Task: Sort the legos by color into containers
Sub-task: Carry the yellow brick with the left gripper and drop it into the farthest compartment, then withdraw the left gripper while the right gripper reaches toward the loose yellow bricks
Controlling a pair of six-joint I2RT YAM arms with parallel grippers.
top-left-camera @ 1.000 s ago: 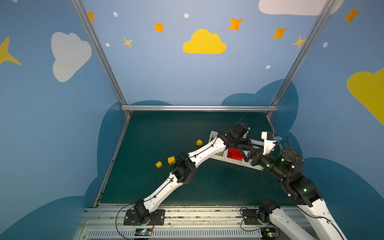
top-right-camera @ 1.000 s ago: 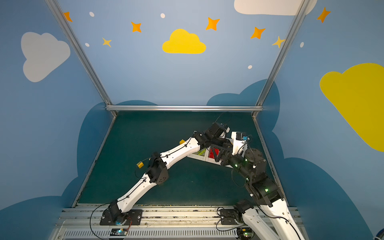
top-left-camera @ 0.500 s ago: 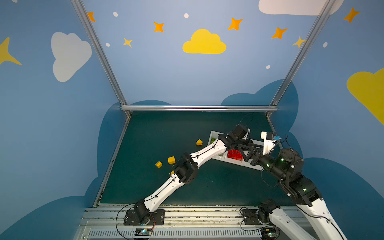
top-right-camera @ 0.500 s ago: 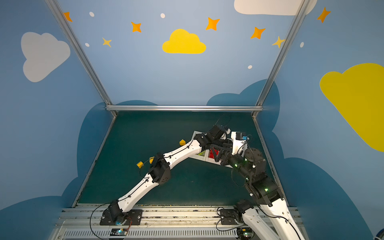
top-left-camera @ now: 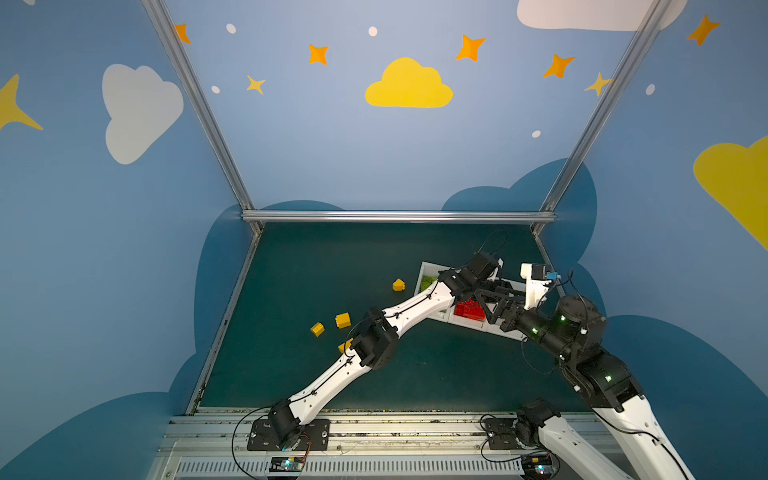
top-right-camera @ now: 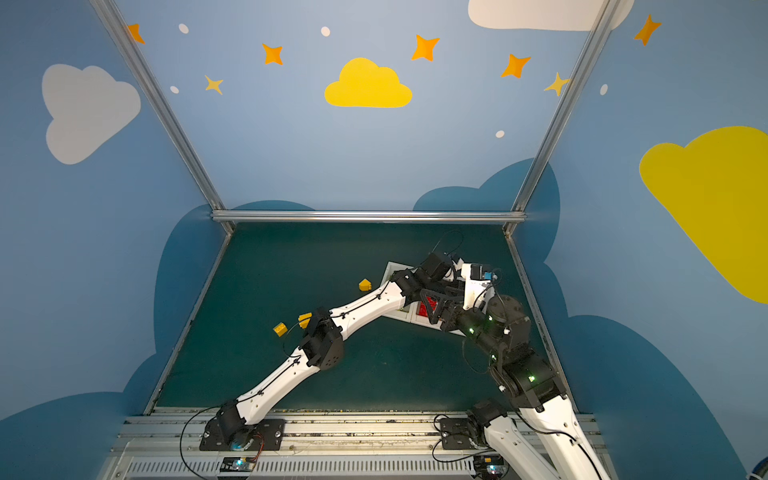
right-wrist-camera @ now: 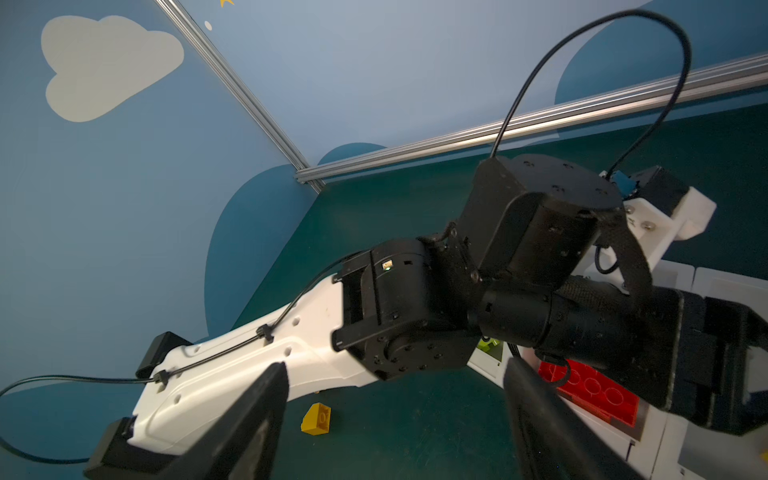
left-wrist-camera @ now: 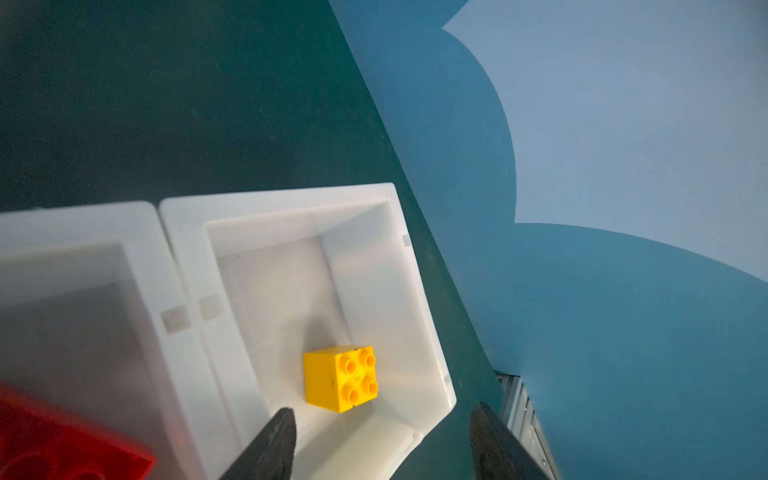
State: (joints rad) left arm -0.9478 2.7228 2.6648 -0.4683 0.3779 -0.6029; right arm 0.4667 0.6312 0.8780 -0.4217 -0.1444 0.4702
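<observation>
Top views: the containers (top-left-camera: 423,272) sit on the green bench (top-left-camera: 324,257) at the right rear. Green legos (top-left-camera: 426,284) are in the left-end bin and red legos (top-left-camera: 467,309) in the middle bin. The left arm (top-left-camera: 415,303) reaches across the row toward the right-end bin. The right gripper (top-left-camera: 484,307) hangs over the red bin. Loose yellow legos (top-left-camera: 343,320) lie on bare bench well left of the bins, one half under the left elbow.

Left wrist: the left gripper (left-wrist-camera: 382,415) is spread wide and empty, over the end bin. One yellow lego (left-wrist-camera: 340,378) lies on that bin's floor, studs toward the camera. It is just beyond the tips, nearer one finger (left-wrist-camera: 278,436), and touches neither. Red legos (left-wrist-camera: 62,440) lie in part of the next bin.

Right wrist: the right gripper (right-wrist-camera: 395,363) is spread and empty. The left arm's wrist fills the space beyond its tips. A sloped yellow lego (right-wrist-camera: 316,419) lies on the bench between the fingers' lines, well apart from them. Red legos (right-wrist-camera: 594,395) show beside one finger.
</observation>
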